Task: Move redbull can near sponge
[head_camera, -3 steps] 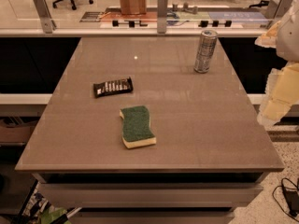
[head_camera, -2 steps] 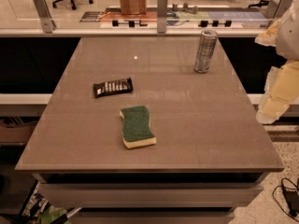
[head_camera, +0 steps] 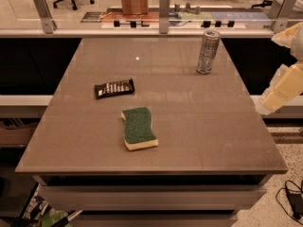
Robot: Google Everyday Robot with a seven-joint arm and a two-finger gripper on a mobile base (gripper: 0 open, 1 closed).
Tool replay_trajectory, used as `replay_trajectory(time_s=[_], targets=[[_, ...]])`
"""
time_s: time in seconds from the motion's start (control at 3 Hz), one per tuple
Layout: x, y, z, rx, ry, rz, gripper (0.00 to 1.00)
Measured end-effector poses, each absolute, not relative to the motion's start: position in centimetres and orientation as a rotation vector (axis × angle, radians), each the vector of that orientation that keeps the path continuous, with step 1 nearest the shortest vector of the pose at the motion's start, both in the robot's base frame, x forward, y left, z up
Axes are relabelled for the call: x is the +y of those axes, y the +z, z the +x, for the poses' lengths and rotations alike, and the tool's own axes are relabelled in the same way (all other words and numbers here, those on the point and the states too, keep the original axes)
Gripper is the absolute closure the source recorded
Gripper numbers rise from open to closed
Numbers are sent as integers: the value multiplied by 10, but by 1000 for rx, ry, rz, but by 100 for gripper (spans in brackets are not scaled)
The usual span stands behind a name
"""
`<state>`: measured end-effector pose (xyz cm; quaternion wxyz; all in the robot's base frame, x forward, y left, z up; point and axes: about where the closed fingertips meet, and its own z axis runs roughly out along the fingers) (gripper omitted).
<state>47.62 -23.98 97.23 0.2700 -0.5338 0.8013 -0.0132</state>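
Standing upright near the far right corner of the broad brown rectangular table (head_camera: 199,122), the tall slim silver-grey metal redbull can (head_camera: 208,51) had nothing touching it, and its shiny top caught the light. The flat rectangular sponge (head_camera: 138,128), dark green scouring face up over pale yellow foam and wavy along its sides, lay toward the near middle of the tabletop, well apart from the can and closer to the front edge. The flat black snack-bar wrapper (head_camera: 114,87) lay left of centre, a little beyond the sponge's far left corner and not touching it, also well apart from the can. The cream-coloured gripper (head_camera: 279,90) hung beyond the table's right edge, about level with the middle of that side, nearer the viewer than the can and apart from it; whether it was open or closed could not be told. Past the far edge ran a pale rail with upright grey metal posts (head_camera: 164,12)
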Motion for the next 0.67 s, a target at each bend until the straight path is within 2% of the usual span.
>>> replay_trajectory(time_s=[0.67], targets=[[-262,967,536,2020,35,-1100,0]])
